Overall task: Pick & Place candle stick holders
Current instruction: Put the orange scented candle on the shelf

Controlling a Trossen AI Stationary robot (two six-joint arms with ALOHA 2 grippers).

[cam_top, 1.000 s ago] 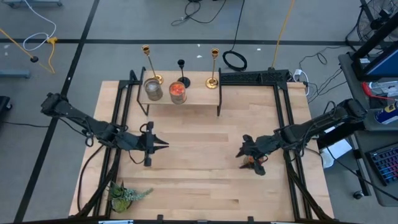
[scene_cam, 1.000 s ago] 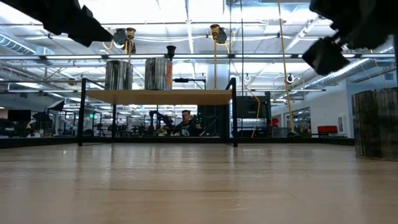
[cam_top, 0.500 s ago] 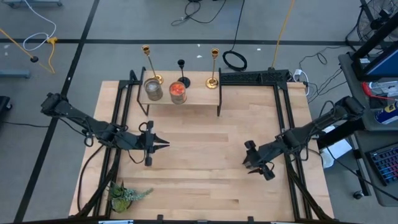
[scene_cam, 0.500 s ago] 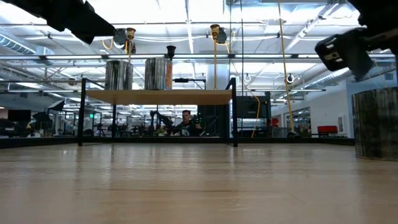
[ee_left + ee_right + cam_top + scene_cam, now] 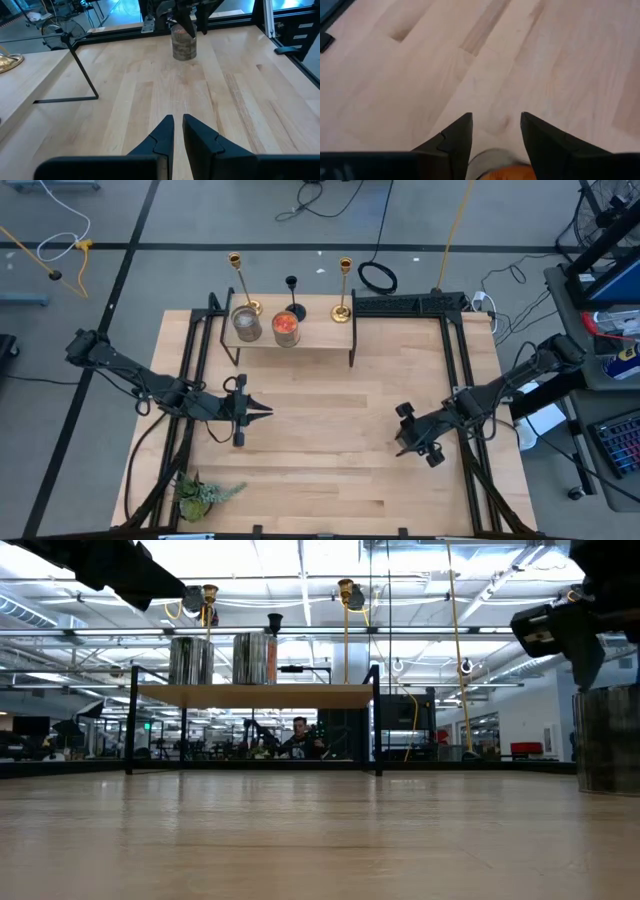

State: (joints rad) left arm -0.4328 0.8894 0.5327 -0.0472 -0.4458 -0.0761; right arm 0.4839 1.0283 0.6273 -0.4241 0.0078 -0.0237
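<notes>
Two tall gold candlesticks [image 5: 240, 285] [image 5: 344, 288] and a shorter black one [image 5: 293, 292] stand on their round bases along the far edge of a small shelf [image 5: 320, 335]. Their cups also show in the low view [image 5: 209, 595]. My left gripper [image 5: 266, 411] is shut and empty over the table's left middle. My right gripper [image 5: 402, 442] is open [image 5: 496, 120] and stands right over a glass jar with an orange top [image 5: 495, 170] on the table's right. The jar shows more fully in the left wrist view [image 5: 184, 46]. My right gripper's open fingers [image 5: 184, 27] come down from above at the jar's top [image 5: 184, 36]. The jar stands upright on the table. I cannot tell whether the fingers touch it.
Two more jars [image 5: 247, 326] [image 5: 286, 328] stand on the shelf in front of the candlesticks. A small green plant [image 5: 200, 492] lies at the near left corner. Black frame rails [image 5: 462, 380] run along both table sides. A person shows far behind the table [image 5: 298, 730].
My right gripper has drawn back a little toward the table's right and near edges and has turned about. The jar's orange top, which showed beside it a second ago in the high view, is now covered by it.
</notes>
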